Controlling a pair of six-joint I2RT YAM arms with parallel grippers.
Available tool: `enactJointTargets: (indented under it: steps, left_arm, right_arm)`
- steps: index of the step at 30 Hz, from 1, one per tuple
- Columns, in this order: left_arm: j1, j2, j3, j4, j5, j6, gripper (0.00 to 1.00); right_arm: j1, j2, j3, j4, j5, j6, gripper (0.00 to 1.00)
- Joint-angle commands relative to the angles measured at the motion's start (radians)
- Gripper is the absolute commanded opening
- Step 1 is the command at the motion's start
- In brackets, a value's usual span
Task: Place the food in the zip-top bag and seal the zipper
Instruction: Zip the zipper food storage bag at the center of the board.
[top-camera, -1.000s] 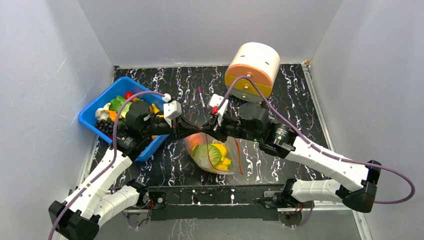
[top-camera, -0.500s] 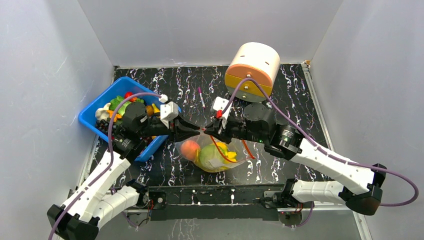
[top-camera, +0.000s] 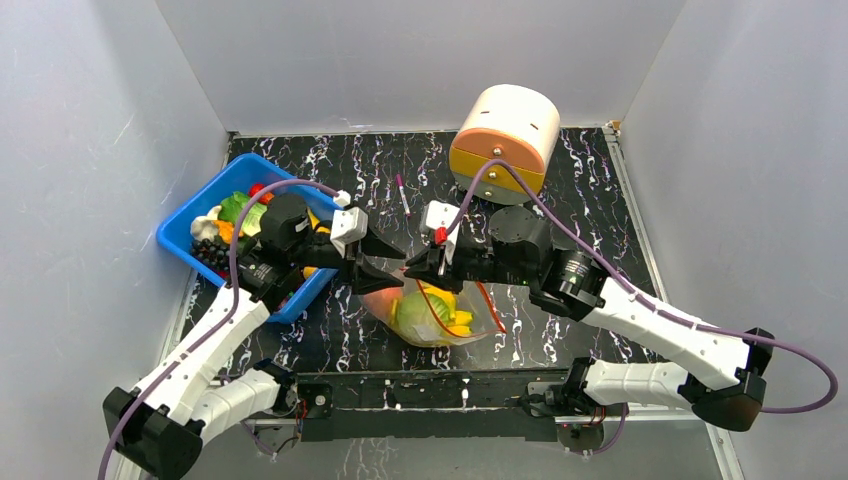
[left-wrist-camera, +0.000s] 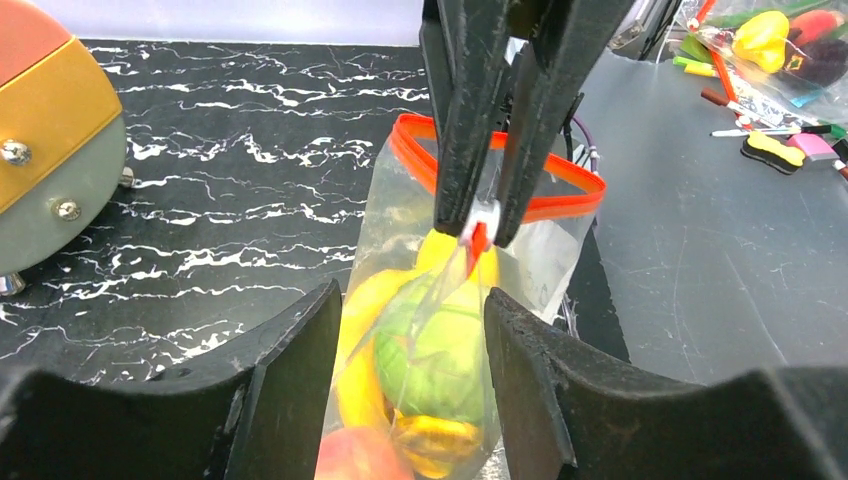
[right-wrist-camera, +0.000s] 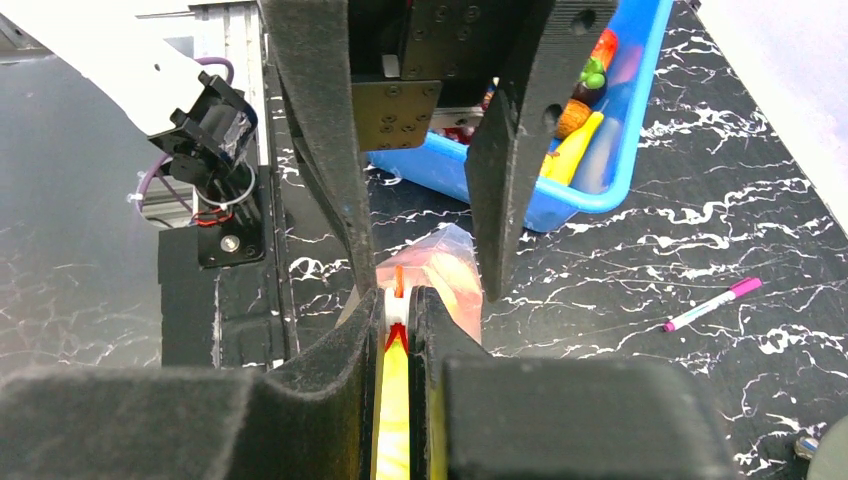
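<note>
Black desk (top-camera: 620, 180) veined with white, boxed by plain grey walls. Looks partway done: already inside the zip-top bag (top-camera: 430, 315), near the front edge between both arms, some of the food (left-wrist-camera: 430, 350), namely green cabbage, yellow bananas (left-wrist-camera: 365, 330) and an orange round fruit. More pieces heaped in the blue bin (top-camera: 180, 235) at far left, so hard to call loading finished. Sealing clearly left to do: in the left wrist view, zipper (left-wrist-camera: 412, 150) bowed into an open loop rather than pressed flat. Right hand (right-wrist-camera: 400, 305) pinched tight on that strip at 1 point, holding the bag's mouth up; left hand (left-wrist-camera: 410, 300) spread wide, its 2 fingers straddling the bag's body without visibly touching it. Bag film thin, clear and crinkly, glossy in places, sagging around its load. Zipper narrow, bright red-orange, seemingly stiffer than the film. Food smooth, moulded plastic, rounded and hard-looking; likely to roll if spilled. Bin rigid, straight-walled, shiny blue. Fingers of both hands matte black, flat-sided and tapering. Beyond the bag, a cream and orange drum (top-camera: 505, 140), tipped with its flat orange face showing, and a slim pink marker (top-camera: 402, 195) on the bare marble.
</note>
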Motion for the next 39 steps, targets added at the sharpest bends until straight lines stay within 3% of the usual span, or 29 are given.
enactJointTargets:
  steps: [1,5,6,9,10,17,21,39]
  left_arm:
    - [0.001,0.004,-0.005,0.131,0.055,-0.045,0.53]
    - [0.001,0.011,-0.010,0.167,0.066,-0.069,0.41]
    - [0.002,0.010,-0.009,0.170,0.072,-0.069,0.35]
    - [0.001,0.000,-0.012,0.162,0.062,-0.062,0.04]
    - [0.001,-0.008,-0.014,0.149,0.057,-0.046,0.00]
    - [0.001,-0.069,-0.043,0.129,0.017,-0.014,0.00]
    - [0.001,-0.126,-0.120,0.251,-0.031,-0.074,0.00]
    - [0.002,-0.142,-0.107,0.251,-0.095,-0.092,0.00]
  right_arm:
    - [0.001,-0.001,-0.003,0.110,-0.040,-0.006,0.00]
    - [0.001,0.010,-0.006,0.113,-0.040,-0.002,0.00]
    - [0.001,0.012,-0.006,0.113,-0.039,-0.001,0.00]
    - [0.001,0.014,-0.010,0.114,-0.036,0.000,0.00]
    - [0.001,0.014,-0.013,0.113,-0.032,0.002,0.00]
    - [0.001,0.001,-0.023,0.061,0.036,-0.002,0.00]
    - [0.001,-0.001,-0.015,0.032,0.046,0.001,0.00]
    - [-0.001,-0.036,-0.008,-0.101,0.101,-0.001,0.00]
